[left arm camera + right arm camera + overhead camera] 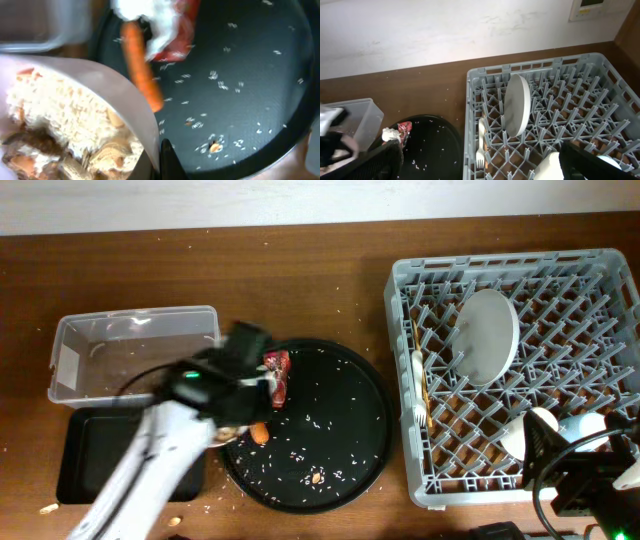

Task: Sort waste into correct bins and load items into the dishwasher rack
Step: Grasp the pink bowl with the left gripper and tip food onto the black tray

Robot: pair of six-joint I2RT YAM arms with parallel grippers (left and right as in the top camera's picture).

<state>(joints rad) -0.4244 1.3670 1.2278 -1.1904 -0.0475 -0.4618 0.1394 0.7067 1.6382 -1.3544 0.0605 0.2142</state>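
My left gripper (232, 418) (162, 161) is shut on the rim of a white bowl (100, 82) full of white rice and brownish scraps (55, 125). It holds the bowl at the left edge of the round black tray (355, 435). On that tray lie an orange carrot (259, 433) (142, 65), a red wrapper (277, 375) (182, 30) and a white tissue (145, 15), with loose rice scattered around. My right gripper (570, 470) (487, 162) is open and empty over the front right of the grey rack (405, 380).
The clear tub (70, 340) stands at the left with the shallow black tray (80, 465) in front of it. The rack holds an upright plate (487, 335) (517, 110), a white cup (520, 432), a white fork (480, 145) and chopsticks along its left side.
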